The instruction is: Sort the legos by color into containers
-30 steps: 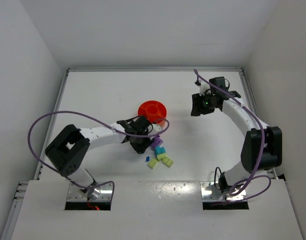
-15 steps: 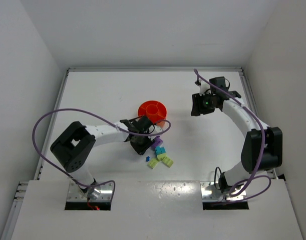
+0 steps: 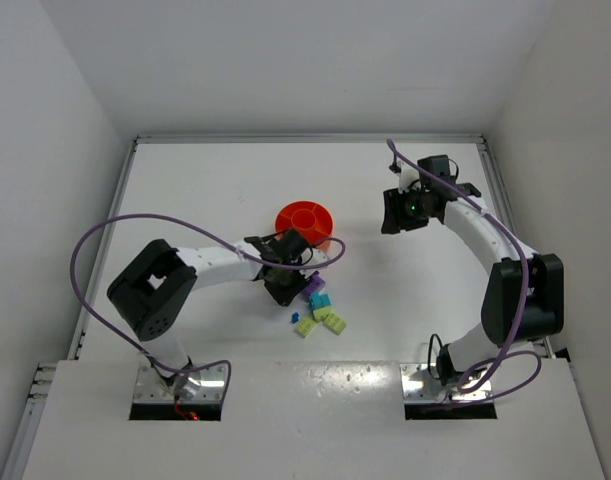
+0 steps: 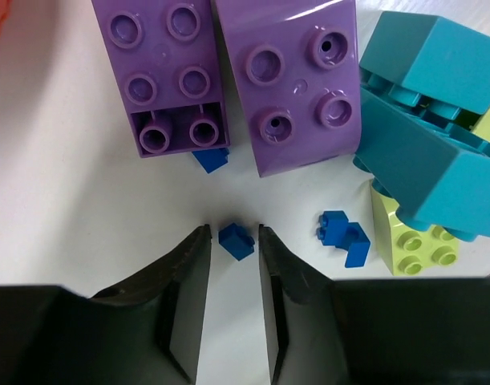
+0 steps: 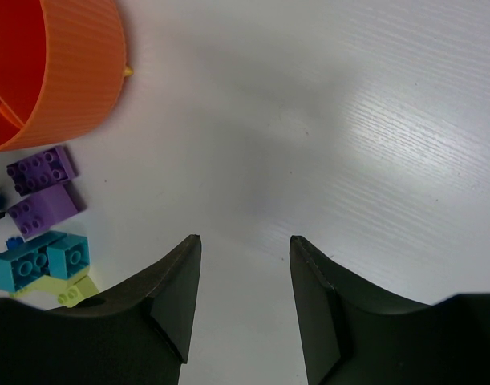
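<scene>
The left pincer (image 4: 232, 233) is down at the table (image 4: 60, 184), its jaws set narrowly apart. A small blue brick (image 4: 236, 241) sits on the table right between the fingertips (image 4: 198, 245). A thin gap shows on each side of it, so it is straddled rather than clamped.

In the left wrist view, two purple bricks (image 4: 160, 80) lie side by side at the top, studs up. A second small blue piece (image 4: 210, 159) pokes out from under the left one. A third blue piece (image 4: 345, 238) lies to the right of the straddled brick. Teal bricks (image 4: 421, 120) are stacked at the right edge, and a yellow-green brick (image 4: 409, 241) lies beneath them.

In the top view, this cluster sits just below and right of the orange bowl (image 3: 288, 222), near the middle of the frame.

The right pincer (image 5: 245, 241) hangs over bare table at the upper right of the top view, well apart from the bricks. Its jaws are spread wide and hold nothing. In its own camera, the bowl's ribbed wall fills the upper left corner, and the purple, teal and yellow-green bricks lie below it along the left edge.
</scene>
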Robot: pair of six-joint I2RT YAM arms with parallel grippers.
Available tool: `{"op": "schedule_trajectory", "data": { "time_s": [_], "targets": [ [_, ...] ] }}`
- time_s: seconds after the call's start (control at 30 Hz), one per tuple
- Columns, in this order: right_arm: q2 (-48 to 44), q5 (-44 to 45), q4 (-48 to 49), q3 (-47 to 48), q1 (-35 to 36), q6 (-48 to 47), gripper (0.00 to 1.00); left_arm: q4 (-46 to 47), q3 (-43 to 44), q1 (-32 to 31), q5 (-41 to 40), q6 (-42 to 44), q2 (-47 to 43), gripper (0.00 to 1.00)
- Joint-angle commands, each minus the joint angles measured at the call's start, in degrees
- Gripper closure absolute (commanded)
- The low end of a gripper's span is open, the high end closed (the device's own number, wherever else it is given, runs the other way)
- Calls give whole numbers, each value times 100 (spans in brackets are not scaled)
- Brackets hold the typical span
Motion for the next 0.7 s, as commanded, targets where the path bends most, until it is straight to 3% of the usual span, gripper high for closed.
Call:
{"op": "schedule_trajectory", "data": {
  "time_s": [0.0,0.13,0.3,0.53,0.67],
  "targets": [
    [-189,-1,101,2,-17,8,51,-9,78,-84,-35,21,138,66],
    [-189,-1,101,2,-17,7,51,-62,78,-84,-35,21,138,74],
    [-189,-1,101,2,-17,7,51,-115,78,-84,-35,126,-28,96],
    [-189,-1,153,2,-17,7,51,-228,367,434,1079,294,-1195,96],
    [-189,-53,153,55,-17,7,51,-229,973,724,1161,294,-1505,96]
  ]
}}
